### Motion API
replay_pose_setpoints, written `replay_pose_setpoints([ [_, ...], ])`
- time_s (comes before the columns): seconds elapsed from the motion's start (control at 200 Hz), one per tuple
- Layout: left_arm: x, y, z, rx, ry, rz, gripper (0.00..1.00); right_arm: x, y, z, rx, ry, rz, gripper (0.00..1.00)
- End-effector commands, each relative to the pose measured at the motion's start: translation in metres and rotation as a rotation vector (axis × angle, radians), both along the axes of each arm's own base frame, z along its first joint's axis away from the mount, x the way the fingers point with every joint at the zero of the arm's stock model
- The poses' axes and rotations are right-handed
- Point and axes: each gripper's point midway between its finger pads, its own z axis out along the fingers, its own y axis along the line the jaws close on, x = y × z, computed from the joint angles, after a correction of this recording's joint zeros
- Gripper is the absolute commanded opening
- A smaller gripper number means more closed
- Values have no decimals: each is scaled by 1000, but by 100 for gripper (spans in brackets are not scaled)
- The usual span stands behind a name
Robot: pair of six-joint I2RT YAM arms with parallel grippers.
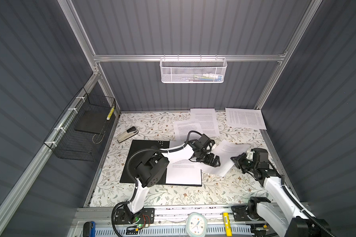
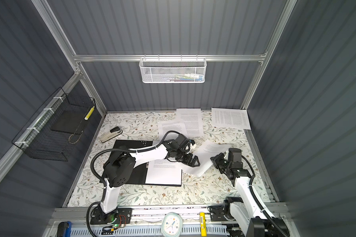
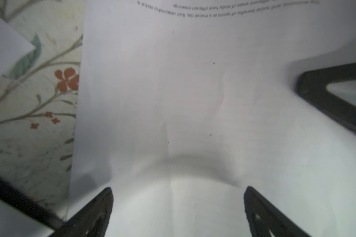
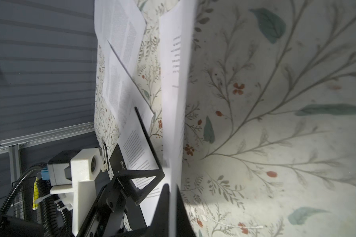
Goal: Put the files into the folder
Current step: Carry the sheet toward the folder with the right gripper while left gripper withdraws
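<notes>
The folder (image 1: 144, 147) (image 2: 130, 145) lies open on the table with its black inside up, and one printed sheet (image 1: 183, 174) (image 2: 164, 174) lies on its right half. My right gripper (image 1: 233, 160) (image 2: 213, 160) (image 4: 172, 185) is shut on the right edge of another of the files (image 1: 224, 153) (image 2: 207, 152) (image 4: 175, 102), which hangs lifted and bowed beside the folder. My left gripper (image 1: 215, 162) (image 2: 195, 162) (image 3: 178, 190) stands open just over that sheet (image 3: 193, 92), with nothing between its fingers. Three more files (image 1: 206, 121) (image 1: 186, 129) (image 1: 245, 119) lie at the back of the table.
A stapler (image 1: 127, 134) lies left of the folder's far corner. A black wire basket (image 1: 80, 131) hangs on the left wall and a white mesh basket (image 1: 193, 70) on the back rail. A clock (image 1: 196, 223) and a yellow marker (image 1: 226, 223) sit on the front rail.
</notes>
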Motion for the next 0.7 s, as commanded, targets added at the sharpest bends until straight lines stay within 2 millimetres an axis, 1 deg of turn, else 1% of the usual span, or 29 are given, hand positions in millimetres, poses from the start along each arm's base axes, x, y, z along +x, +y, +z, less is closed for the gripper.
replay_pose_setpoints([
  [0.0, 19, 3, 125, -238, -213, 49, 100, 9, 10, 42, -100, -104, 118, 0],
  [0.01, 21, 7, 128, -235, -231, 64, 100, 9, 11, 43, -105, -107, 123, 0],
  [0.03, 26, 17, 138, -230, -275, 104, 100, 12, 15, 55, -130, -130, 150, 0],
  [0.045, 31, 25, 144, -224, -310, 134, 100, 12, 17, 58, -141, -136, 164, 0],
  [0.055, 33, 31, 146, -218, -330, 155, 100, 13, 19, 63, -152, -145, 174, 0],
  [0.065, 36, 36, 154, -217, -356, 176, 100, 14, 23, 70, -169, -160, 195, 0],
  [0.075, 36, 44, 147, -194, -365, 192, 100, 14, 24, 72, -174, -163, 201, 0],
  [0.095, 39, 57, 151, -172, -404, 230, 100, 16, 29, 82, -196, -188, 225, 0],
  [0.105, 41, 63, 155, -166, -426, 248, 100, 15, 32, 83, -208, -180, 241, 0],
  [0.145, 47, 91, 163, -115, -506, 323, 100, 17, 44, 100, -246, -210, 291, 0],
  [0.165, 48, 105, 166, -84, -545, 358, 100, 18, 54, 112, -260, -230, 326, 0],
  [0.22, 52, 142, 172, -4, -640, 441, 100, 23, 69, 130, -296, -262, 368, 0],
  [0.24, 52, 153, 174, 23, -670, 462, 100, 25, 80, 138, -296, -274, 401, 0],
  [0.26, 51, 165, 174, 51, -696, 482, 100, 26, 86, 142, -294, -282, 418, 0],
  [0.28, 50, 175, 174, 74, -719, 496, 100, 26, 99, 149, -287, -296, 453, 0],
  [0.305, 48, 187, 174, 101, -743, 511, 100, 26, 110, 156, -280, -314, 480, 0],
  [0.315, 47, 191, 173, 112, -752, 517, 100, 29, 119, 153, -278, -302, 506, 0],
  [0.33, 45, 197, 174, 124, -764, 524, 100, 30, 125, 154, -276, -304, 521, 0],
  [0.35, 43, 204, 174, 141, -779, 528, 100, 30, 136, 157, -271, -308, 549, 0],
  [0.355, 42, 206, 173, 147, -781, 530, 100, 30, 142, 159, -267, -313, 565, 0],
  [0.36, 42, 208, 174, 150, -784, 533, 100, 30, 142, 159, -267, -313, 565, 0],
  [0.375, 40, 214, 174, 165, -793, 540, 100, 29, 154, 162, -260, -320, 599, 0],
  [0.38, 40, 215, 173, 172, -794, 540, 100, 29, 154, 162, -260, -320, 599, 0],
  [0.43, 33, 232, 173, 215, -821, 541, 100, 26, 183, 169, -253, -341, 670, 0],
  [0.455, 30, 238, 172, 237, -832, 533, 100, 18, 203, 176, -214, -357, 738, 0],
  [0.545, 17, 261, 172, 302, -859, 515, 100, 10, 237, 187, -124, -399, 813, 0],
  [0.58, 12, 267, 172, 315, -864, 501, 100, 12, 242, 191, -80, -421, 819, 0],
  [0.605, 8, 270, 171, 316, -866, 489, 100, 14, 242, 189, -61, -419, 811, 0],
  [0.695, -9, 270, 166, 279, -846, 420, 100, 27, 228, 168, -17, -375, 764, 0],
])
